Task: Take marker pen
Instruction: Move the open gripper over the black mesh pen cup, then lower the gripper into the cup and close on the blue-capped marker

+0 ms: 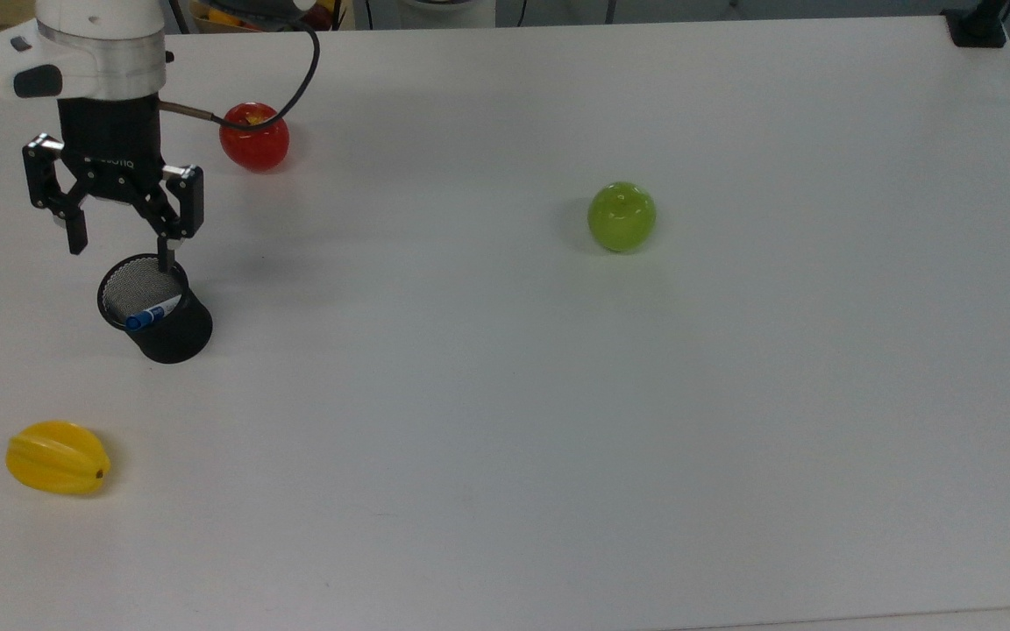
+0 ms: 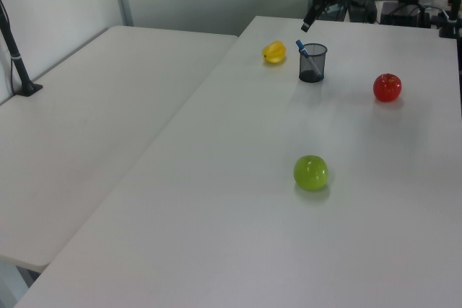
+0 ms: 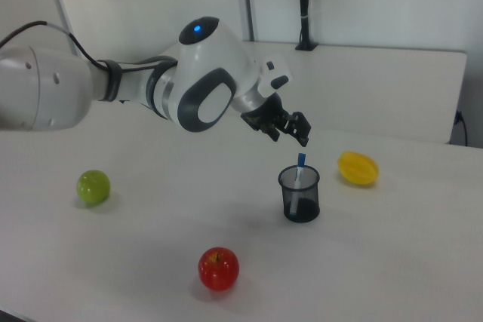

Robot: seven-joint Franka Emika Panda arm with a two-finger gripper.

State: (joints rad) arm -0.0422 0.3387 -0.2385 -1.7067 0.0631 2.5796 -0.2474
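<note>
Black mesh cup [image 1: 157, 308] holds the marker pen [image 1: 152, 313], blue cap up; my hand [image 1: 119, 249] hovers above, fingers wide. Red apple [image 1: 254, 137], green apple [image 1: 621, 216], yellow fruit [image 1: 57, 457] dot the bench [image 1: 558, 421].

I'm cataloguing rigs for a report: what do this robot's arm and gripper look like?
The arm is glossy white with dark grey joint panels and a blue light on top. The gripper is black, with two linked fingers and pale lettering. A black cable loops beside the wrist.
</note>
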